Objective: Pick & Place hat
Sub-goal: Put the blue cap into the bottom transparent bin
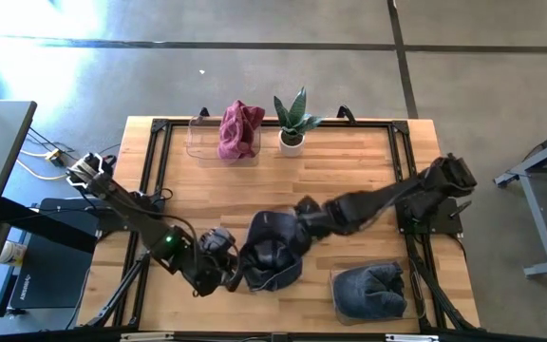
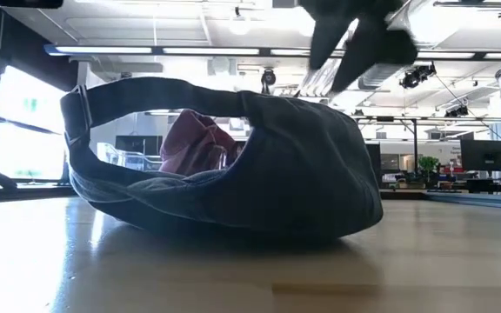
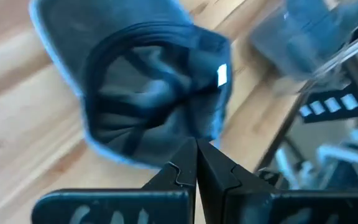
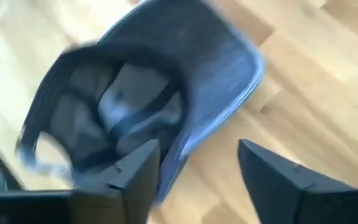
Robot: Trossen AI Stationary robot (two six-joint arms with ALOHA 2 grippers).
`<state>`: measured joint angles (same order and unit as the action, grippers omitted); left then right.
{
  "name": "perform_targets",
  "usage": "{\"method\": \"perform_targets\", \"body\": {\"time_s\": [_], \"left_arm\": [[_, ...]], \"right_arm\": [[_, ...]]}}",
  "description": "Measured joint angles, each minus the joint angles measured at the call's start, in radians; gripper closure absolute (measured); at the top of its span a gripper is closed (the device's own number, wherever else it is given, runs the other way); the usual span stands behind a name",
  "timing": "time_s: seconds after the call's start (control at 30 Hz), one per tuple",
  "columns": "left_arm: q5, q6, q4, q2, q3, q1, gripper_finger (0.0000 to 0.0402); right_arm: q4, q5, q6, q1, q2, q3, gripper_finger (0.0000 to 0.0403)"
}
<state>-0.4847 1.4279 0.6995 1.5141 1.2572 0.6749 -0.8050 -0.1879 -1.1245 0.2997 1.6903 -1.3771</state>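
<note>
A dark blue cap (image 1: pixel 273 252) lies on the wooden table with its hollow side up, resting on its crown (image 2: pixel 259 209). My left gripper (image 1: pixel 228 264) is shut beside the cap's left edge; in the left wrist view its tips (image 3: pixel 196 149) show over the cap's rim (image 3: pixel 166 155). My right gripper (image 1: pixel 302 223) is open and hovers over the cap's far right side; in the right wrist view (image 4: pixel 197 168) the cap's brim (image 4: pixel 229 68) lies ahead of the fingers. In the low view it shows blurred above the cap (image 2: pixel 355 43). My left gripper's shut fingertips (image 3: pixel 188 163) are well above the table beside the cap, coming from the table's left.
A clear bin (image 1: pixel 207 142) with a red hat (image 1: pixel 240 131) stands at the back, with a small potted plant (image 1: pixel 292 119) to its right. Another clear bin (image 1: pixel 416 302) with a dark blue hat (image 1: pixel 373 290) stands at the front right.
</note>
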Motion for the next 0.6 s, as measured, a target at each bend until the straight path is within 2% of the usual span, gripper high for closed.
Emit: {"method": "perform_targets", "body": {"time_s": [0.13,0.3,0.47,0.6], "left_arm": [[-0.028,0.017,-0.088,0.004,0.000,-0.001,0.0401],[-0.019,0.017,-0.185,0.039,0.000,0.000,0.0401],[-0.012,0.017,-0.270,0.091,-0.001,0.000,0.0401],[-0.001,0.017,-0.308,0.123,0.000,-0.011,0.0401]], "right_arm": [[0.147,0.084,-0.058,-0.080,-0.001,0.113,0.0144],[0.433,0.128,-0.234,-0.119,0.000,0.325,0.0139],[0.826,0.095,-0.356,-0.112,0.001,0.496,0.0170],[0.995,0.012,-0.417,-0.091,0.001,0.574,0.0242]]}}
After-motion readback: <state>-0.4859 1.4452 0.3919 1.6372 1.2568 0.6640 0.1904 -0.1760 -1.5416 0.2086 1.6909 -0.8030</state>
